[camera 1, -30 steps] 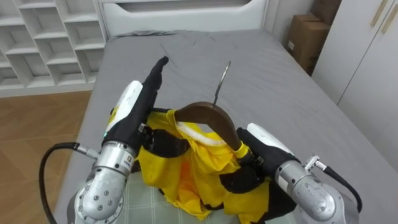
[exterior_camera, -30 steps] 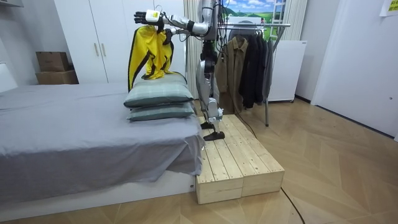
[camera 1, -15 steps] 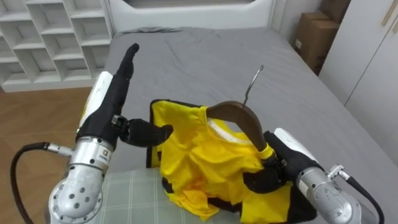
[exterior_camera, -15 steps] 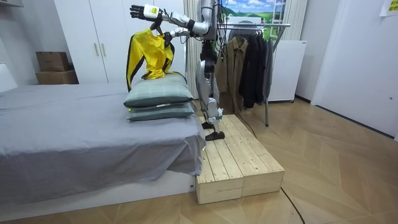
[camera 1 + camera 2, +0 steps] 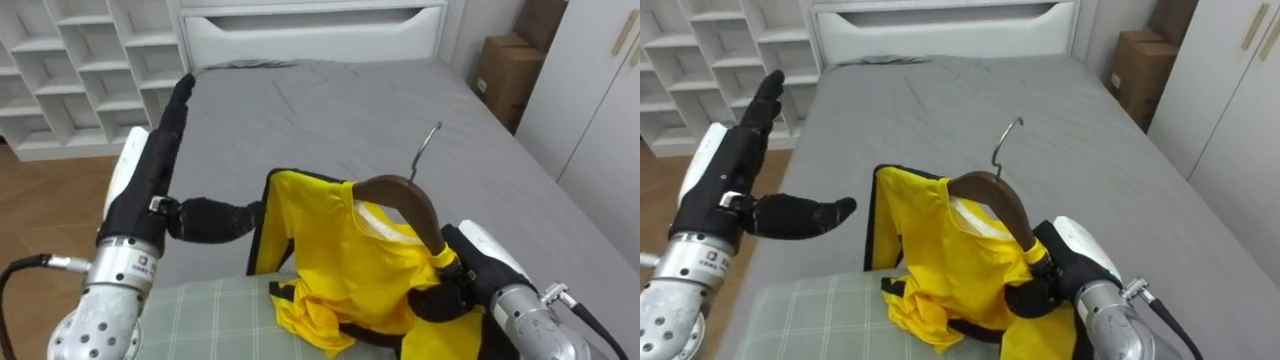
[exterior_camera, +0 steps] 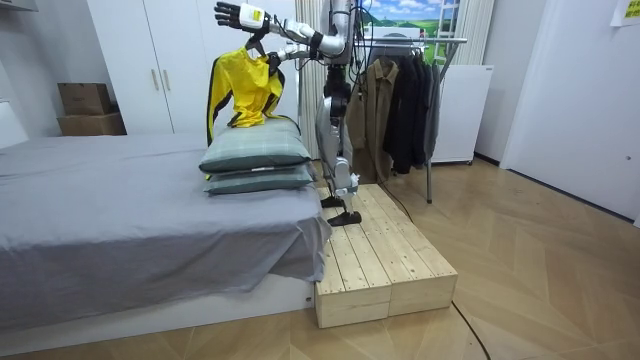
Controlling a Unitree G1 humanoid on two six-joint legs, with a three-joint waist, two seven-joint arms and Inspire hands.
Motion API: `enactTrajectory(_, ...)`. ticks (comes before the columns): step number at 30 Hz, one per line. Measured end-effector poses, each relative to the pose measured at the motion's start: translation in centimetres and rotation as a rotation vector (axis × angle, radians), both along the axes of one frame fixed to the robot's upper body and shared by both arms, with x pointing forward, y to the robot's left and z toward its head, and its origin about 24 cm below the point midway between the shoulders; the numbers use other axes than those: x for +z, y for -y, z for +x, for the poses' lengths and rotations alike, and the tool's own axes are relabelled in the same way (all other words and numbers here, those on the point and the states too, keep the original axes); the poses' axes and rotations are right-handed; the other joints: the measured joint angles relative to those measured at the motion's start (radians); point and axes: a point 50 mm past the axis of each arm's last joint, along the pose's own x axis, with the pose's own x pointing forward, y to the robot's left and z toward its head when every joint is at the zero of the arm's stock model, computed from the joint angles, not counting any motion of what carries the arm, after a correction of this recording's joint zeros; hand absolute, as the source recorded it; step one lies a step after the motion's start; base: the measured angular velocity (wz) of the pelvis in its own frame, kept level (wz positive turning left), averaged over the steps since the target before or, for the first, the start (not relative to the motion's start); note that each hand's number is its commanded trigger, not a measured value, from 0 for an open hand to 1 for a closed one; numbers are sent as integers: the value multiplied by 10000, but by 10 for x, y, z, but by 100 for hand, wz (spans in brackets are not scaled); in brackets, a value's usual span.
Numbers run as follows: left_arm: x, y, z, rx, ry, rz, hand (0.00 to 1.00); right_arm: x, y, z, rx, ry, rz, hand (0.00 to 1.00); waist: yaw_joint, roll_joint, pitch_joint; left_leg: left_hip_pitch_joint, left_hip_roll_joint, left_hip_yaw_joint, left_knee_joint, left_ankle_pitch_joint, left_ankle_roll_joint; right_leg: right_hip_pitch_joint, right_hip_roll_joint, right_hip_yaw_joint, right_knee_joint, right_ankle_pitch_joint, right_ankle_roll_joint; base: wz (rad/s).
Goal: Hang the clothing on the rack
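Observation:
A yellow garment [image 5: 350,270] with black trim hangs on a brown wooden hanger [image 5: 405,200] whose metal hook [image 5: 430,148] points up. My right hand [image 5: 455,290] is shut on the hanger's right end, low on the right, with cloth bunched under it. My left hand [image 5: 150,190] is open to the left of the garment, fingers straight and pointing up; its thumb reaches toward the garment's left edge. In the room view I stand on a wooden platform [image 6: 385,260] beside the bed, holding the garment [image 6: 240,95] over the pillows, left hand [image 6: 232,14] raised.
A green plaid pillow [image 5: 200,310] lies right below the garment on the grey bed [image 5: 330,110]. White shelves [image 5: 70,70] stand at far left, a cardboard box [image 5: 500,75] and wardrobe doors at right. A clothes rack [image 6: 410,90] with dark coats stands behind me.
My left hand has come off the garment and moved up and to the left. The garment has spread out and now hangs from the hanger in my right hand.

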Motion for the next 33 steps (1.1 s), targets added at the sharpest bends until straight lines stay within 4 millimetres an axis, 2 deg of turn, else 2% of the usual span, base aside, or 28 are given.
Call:
enactTrajectory(4, -13, -10, -9, 611, -440, -47, 0, 2, 3, 0, -106, 104, -222, 100, 29, -1, -4, -21, -8, -74, 11, 0, 1, 5, -7, -41, 13, -2, -1, 5)
enactTrajectory(10, -49, -37, -32, 1949, -1954, -69, 0, 6, 14, -6, -653, 370, -301, 100, 93, 18, -1, -70, 2, -172, 5, 0, 0, 19, -12, -150, -56, -5, -4, 6)
enactTrajectory(14, -87, -56, -43, 2999, -3519, -260, 0, 1, 24, -12, -1151, 311, -391, 100, 217, 21, -1, -128, -4, -208, 8, 0, -1, -21, -43, -247, -40, -14, -12, 2)
enactTrajectory(19, -124, -63, -57, 3477, -5052, -608, 0, 0, 24, -13, -1167, 272, -337, 100, 316, -13, 8, -135, -28, -144, -29, 0, 1, -73, -64, -225, 41, -58, -10, 0)
enactTrajectory(21, -151, -66, -70, 3776, -6204, -930, 0, 1, 24, -13, -1153, 293, -156, 100, 297, -75, 9, -139, -65, -145, -67, -1, 2, -166, -85, -209, 191, -165, 5, 0)
enactTrajectory(22, -158, -66, -73, 3819, -6517, -1014, 0, 2, 24, -13, -1156, 335, -181, 100, 301, -80, 12, -153, -66, -152, -74, -1, 1, -186, -82, -209, 198, -168, 5, 0)
enactTrajectory(24, -189, -67, -91, 4082, -7988, -1324, 0, 9, 23, -13, -1168, 599, -199, 100, 251, -81, 13, -154, -69, -198, -127, -1, 2, -170, -77, -203, 154, -168, 5, 0)
enactTrajectory(26, -209, -67, -107, 4299, -9028, -1684, 0, 13, 23, -13, -1132, 782, -143, 100, 181, -101, 12, -159, -68, -215, -110, -1, 2, -158, -87, -249, 127, -168, 5, 3)
enactTrajectory(33, -256, -60, -156, 4858, -11558, -3223, 0, 14, 21, -13, -1044, 816, 110, 100, 210, -285, 53, -158, -82, -179, -144, -2, 3, -179, -112, -323, 91, -172, 11, 1)
